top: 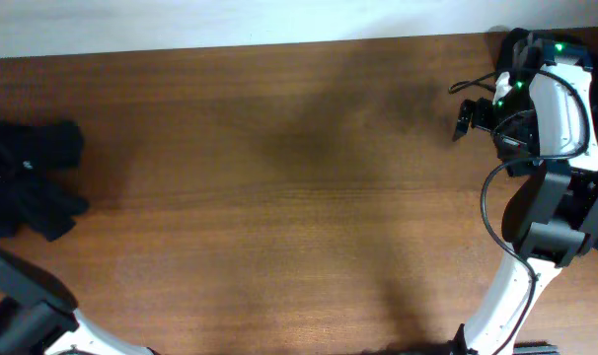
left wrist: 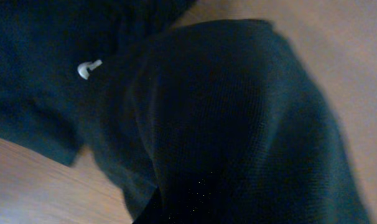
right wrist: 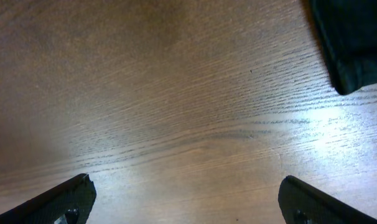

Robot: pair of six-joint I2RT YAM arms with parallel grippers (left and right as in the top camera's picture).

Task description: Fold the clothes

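The clothes [top: 28,177] are a crumpled black heap at the table's far left edge. In the left wrist view the black fabric [left wrist: 226,124] fills over half the frame at very close range, with a small white tag [left wrist: 88,68] on it. My left gripper's fingers are in the dark fabric, nearly closed and holding it. My right gripper [top: 467,116] hovers over bare table at the far right, close to more black clothes. In the right wrist view it [right wrist: 188,199] is wide open and empty, with only wood between the fingertips.
The brown wooden table [top: 299,197] spans the view, with a pale wall strip along its far edge. My left arm's base [top: 23,306] is at the bottom left. Some more black clothing lies at the top right of the right wrist view.
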